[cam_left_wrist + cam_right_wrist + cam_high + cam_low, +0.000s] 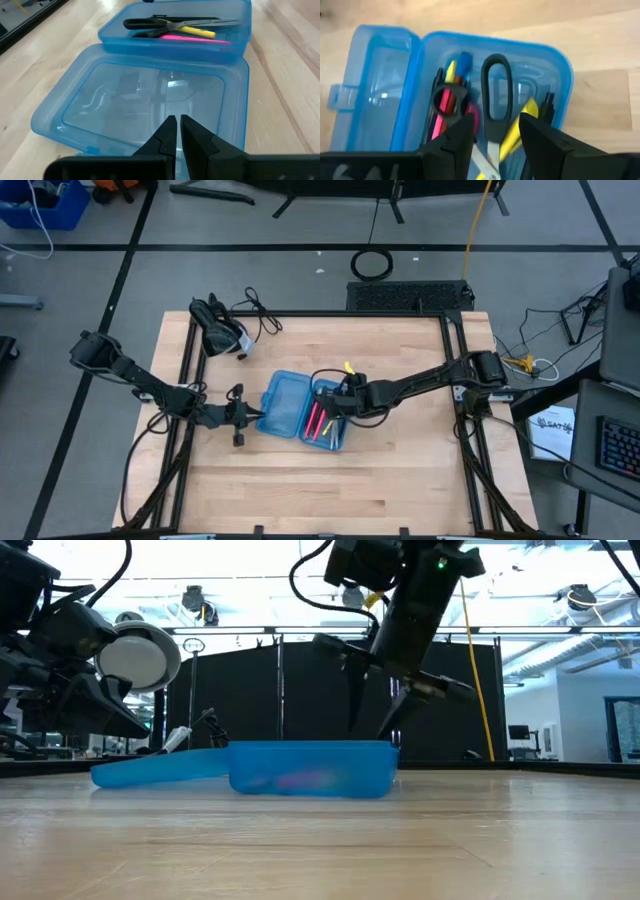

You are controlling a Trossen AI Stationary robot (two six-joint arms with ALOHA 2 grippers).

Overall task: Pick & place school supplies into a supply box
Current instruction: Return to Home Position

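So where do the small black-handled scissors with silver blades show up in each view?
High view: in the filled half of the translucent blue plastic hinged box, hidden beneath the right end effector.
Low view: not distinguishable behind the box wall.
Left wrist view: scissors in the far half.
Right wrist view: scissors in the filled half, just ahead of that end effector.
Shared landmark: the blue box.

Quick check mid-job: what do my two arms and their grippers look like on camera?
Left arm and right arm: black, slender, jointed, black cables alongside. Left gripper and right gripper: two black wedge-shaped fingers each. The right one's body carries pale handwritten marks.
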